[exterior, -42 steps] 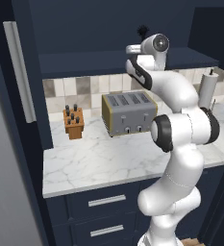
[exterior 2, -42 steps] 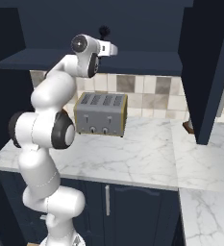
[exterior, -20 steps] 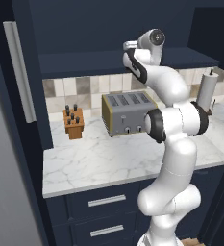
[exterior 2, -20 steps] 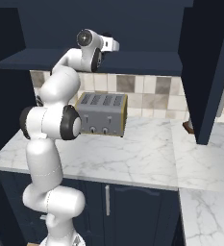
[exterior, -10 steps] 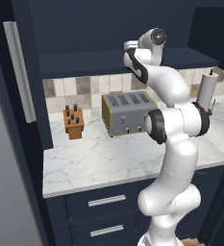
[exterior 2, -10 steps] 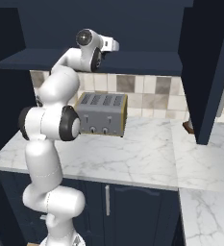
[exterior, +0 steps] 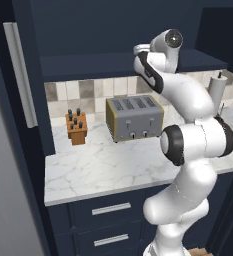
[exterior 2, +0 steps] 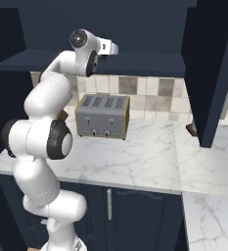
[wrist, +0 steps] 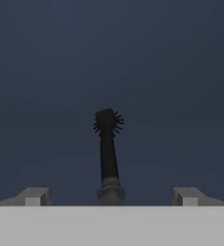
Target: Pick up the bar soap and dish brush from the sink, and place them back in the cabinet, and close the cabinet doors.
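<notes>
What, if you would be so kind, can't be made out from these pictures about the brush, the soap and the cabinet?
- Dish brush: in the hand view it stands between the open fingertips, but the flat navy backdrop hides whether it rests on the shelf.
- Gripper: in the base views the wrist reaches into the dark cabinet, so its fingers are lost in shadow.
- Cabinet door: cut off by the left base view's top edge.
- Soap and sink: nothing to judge them by.

One brush [wrist: 108,144], one toaster [exterior: 134,117], one knife block [exterior: 76,128], two drawers [exterior: 111,209], one paper roll [exterior: 217,93].
</notes>
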### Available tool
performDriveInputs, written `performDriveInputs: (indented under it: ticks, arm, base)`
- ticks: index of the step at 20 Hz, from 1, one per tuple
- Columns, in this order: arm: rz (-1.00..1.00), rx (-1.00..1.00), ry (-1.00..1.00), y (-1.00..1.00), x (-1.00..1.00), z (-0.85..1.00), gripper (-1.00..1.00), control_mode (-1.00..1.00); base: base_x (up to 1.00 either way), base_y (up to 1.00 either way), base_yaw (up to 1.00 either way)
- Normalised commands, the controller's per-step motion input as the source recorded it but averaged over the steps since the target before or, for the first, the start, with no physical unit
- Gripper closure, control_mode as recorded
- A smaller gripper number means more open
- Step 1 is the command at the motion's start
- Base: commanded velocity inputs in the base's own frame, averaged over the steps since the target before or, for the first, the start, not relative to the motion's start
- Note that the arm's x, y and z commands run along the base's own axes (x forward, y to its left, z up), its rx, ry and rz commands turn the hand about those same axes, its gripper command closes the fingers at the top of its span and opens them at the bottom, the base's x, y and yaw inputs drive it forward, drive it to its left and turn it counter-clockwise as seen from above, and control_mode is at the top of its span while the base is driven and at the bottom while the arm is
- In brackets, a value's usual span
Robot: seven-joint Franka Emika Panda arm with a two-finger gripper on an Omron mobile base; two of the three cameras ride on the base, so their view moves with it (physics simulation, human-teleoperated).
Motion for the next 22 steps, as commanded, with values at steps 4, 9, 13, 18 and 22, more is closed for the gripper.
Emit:
performDriveInputs:
  ticks: [4,9,13,18,22]
  arm:
    - [0.00,0.00,0.00,0.00,-0.84,0.00,-1.00,-1.00]
    - [0.00,0.00,0.03,-0.03,-0.86,0.00,-1.00,-1.00]
    - [0.00,0.00,0.11,0.00,-0.77,0.00,-1.00,-1.00]
    - [0.00,0.00,0.10,0.00,-0.77,0.00,-1.00,-1.00]
    - [0.00,0.00,0.08,0.00,-0.82,0.00,-1.00,-1.00]
  base:
    - [0.00,0.00,0.00]
    - [0.00,0.00,0.00]
    - [0.00,0.00,0.00]
    - [0.00,0.00,0.00]
    - [0.00,0.00,0.00]
